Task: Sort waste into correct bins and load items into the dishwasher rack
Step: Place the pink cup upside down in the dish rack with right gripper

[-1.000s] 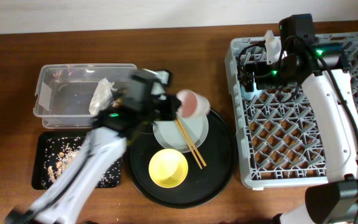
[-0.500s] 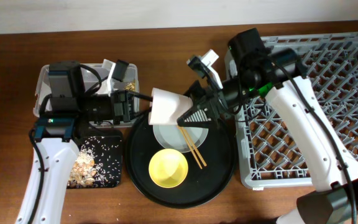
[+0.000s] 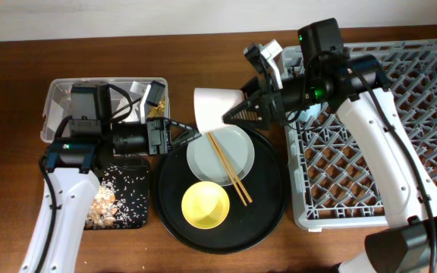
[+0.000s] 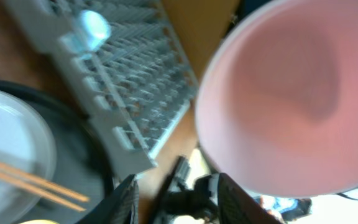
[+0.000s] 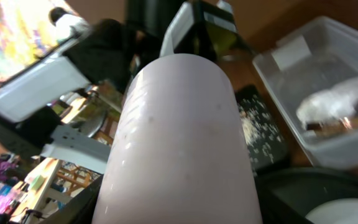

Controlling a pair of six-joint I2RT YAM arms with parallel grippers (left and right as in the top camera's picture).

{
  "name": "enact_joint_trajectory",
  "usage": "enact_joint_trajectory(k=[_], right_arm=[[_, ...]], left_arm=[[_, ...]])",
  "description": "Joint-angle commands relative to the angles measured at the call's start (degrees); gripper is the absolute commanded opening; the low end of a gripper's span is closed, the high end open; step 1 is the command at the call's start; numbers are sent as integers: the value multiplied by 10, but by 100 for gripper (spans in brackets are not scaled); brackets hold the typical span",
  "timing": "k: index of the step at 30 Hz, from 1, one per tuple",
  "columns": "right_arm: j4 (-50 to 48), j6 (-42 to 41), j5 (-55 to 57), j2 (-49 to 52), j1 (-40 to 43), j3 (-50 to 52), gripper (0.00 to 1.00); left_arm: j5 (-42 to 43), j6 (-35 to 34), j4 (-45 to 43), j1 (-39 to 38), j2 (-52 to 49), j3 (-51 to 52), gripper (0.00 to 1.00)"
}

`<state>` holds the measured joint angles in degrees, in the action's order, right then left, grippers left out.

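On the near part of the surface (image 3: 14, 189), the yellow bowl (image 3: 205, 205) is seen on the round black tray (image 3: 270, 193), not yet loaded. Beside it, food scraps (image 3: 112, 199) are already gathered in the shallow black tray (image 3: 144, 189). Just behind the bowl, the plate (image 3: 203, 159) with the chopsticks (image 3: 230, 171) across it is also left to load.

Above the plate's far edge, the pink cup (image 3: 212, 108) is held sideways in the air. It is judged to be pinched by the right end effector (image 3: 241, 115). The left end effector (image 3: 187, 135) is spread and holds nothing.

Farther back, the tissue (image 5: 344, 99) and wrapper (image 3: 155, 106) lie in the clear box (image 3: 51, 129), so the sorting is judged done. Farthest, no bowl or plate is seen in the dishwasher rack (image 3: 370, 182).

Nothing can be read on the box's white label (image 5: 291, 53).
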<state>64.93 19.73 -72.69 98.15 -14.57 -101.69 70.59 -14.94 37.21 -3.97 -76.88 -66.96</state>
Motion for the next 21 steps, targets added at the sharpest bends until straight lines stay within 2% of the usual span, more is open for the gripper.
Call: enact_joint_trajectory(k=[1,4,5,6,7,11,19,20,21], right_arm=[[19,-87,236,-2,12,-4,52],[83,-163,510,-2,55,-4,50],[110,-179,564,-2,78,-4,50],[141,-207,619,-2,103,-4,50],[174,-220,662,-2,127,1,50],[219,-219,670,-2,146,43,51],[164,-219,670,-2,146,164,52],[161,-219,672,-2,146,166,60],[160,-219,674,-2,146,166,64]], left_arm=[[-179,14,21,30,-1,2,61],[-287,14,86,33,-1,2,80],[-319,14,103,33,-1,2,97],[-342,14,115,33,-1,2,99],[-366,14,124,33,-1,2,99],[-377,14,128,33,-1,2,99],[-376,14,129,33,-1,2,99],[-376,14,130,33,-1,2,99],[-376,14,133,33,-1,2,99]])
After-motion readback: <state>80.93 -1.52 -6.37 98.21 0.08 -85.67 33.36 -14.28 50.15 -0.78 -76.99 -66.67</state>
